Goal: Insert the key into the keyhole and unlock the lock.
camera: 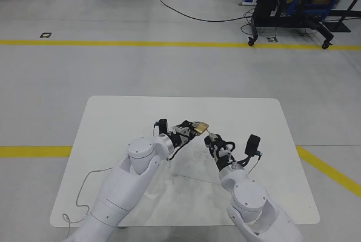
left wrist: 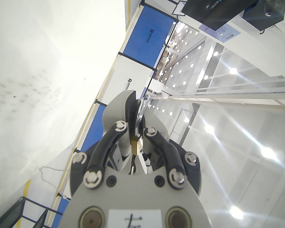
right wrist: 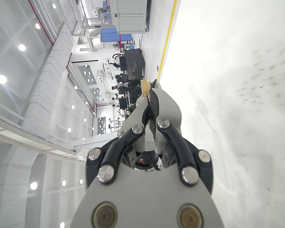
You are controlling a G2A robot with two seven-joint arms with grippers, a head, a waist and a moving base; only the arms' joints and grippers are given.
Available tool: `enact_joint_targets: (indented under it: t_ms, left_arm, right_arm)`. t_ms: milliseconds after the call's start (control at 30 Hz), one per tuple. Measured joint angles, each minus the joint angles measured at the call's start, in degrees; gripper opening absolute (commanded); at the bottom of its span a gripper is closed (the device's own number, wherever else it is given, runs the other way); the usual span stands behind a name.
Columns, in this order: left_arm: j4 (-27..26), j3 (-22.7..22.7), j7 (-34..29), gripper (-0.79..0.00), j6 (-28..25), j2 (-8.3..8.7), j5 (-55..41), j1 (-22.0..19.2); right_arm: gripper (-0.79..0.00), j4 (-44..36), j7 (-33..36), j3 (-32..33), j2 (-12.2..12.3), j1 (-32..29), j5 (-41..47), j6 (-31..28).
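Observation:
Above the middle of the white table [camera: 120, 121], my left gripper [camera: 191, 128] is shut on a brass padlock [camera: 200, 127]. In the left wrist view the silver shackle [left wrist: 142, 110] is pinched between the fingertips of the left gripper [left wrist: 139, 100], and the brass body [left wrist: 135, 145] sits lower between the fingers. My right gripper [camera: 211, 140] meets the lock from the near right side. It is shut, and a thin silver key [camera: 208, 130] bridges the gap to the lock. In the right wrist view the brass lock [right wrist: 146, 87] sits just past the closed right gripper [right wrist: 150, 88]. The key blade is hidden.
A thin white cable [camera: 83, 193] hangs off the table's near left edge. Yellow floor lines [camera: 168, 43] run behind and beside the table. A black wheeled stand [camera: 289, 18] is far off at the back right.

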Motion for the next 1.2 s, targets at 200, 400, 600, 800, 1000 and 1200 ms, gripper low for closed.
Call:
enact_joint_targets:
  t_ms: [200,400,600,800,1000,1200]
  left_arm:
    - [0.7,-0.2,-0.3,-0.785,-0.4,-0.1,-0.1,-0.5]
    - [1.0,-0.2,-1.2,-0.785,-0.7,-0.16,0.3,-0.8]
    - [1.4,0.3,-1.7,-0.785,-0.7,-0.27,1.3,-1.5]
    - [1.7,0.2,-2.6,-0.785,-0.6,-0.24,1.8,-1.8]
    - [1.7,0.0,-3.6,-0.785,-0.5,-0.15,2.4,-1.8]
    - [1.5,0.3,-4.3,-0.785,-0.4,-0.1,3.7,-1.9]
  right_arm:
    - [-0.785,-0.9,1.1,1.0,-0.2,-0.4,-0.6,0.9]
    - [-0.785,-1.7,3.0,2.1,-0.3,-1.1,-1.3,2.1]
    - [-0.785,-1.7,4.8,2.2,-0.5,-0.5,-2.0,3.3]
    - [-0.785,-1.4,5.2,2.5,-0.9,0.1,-2.3,4.4]
    - [-0.785,-1.0,5.1,2.5,-1.3,0.6,-2.9,4.9]
    - [-0.785,-0.7,6.3,1.7,-1.5,1.3,-4.9,6.6]
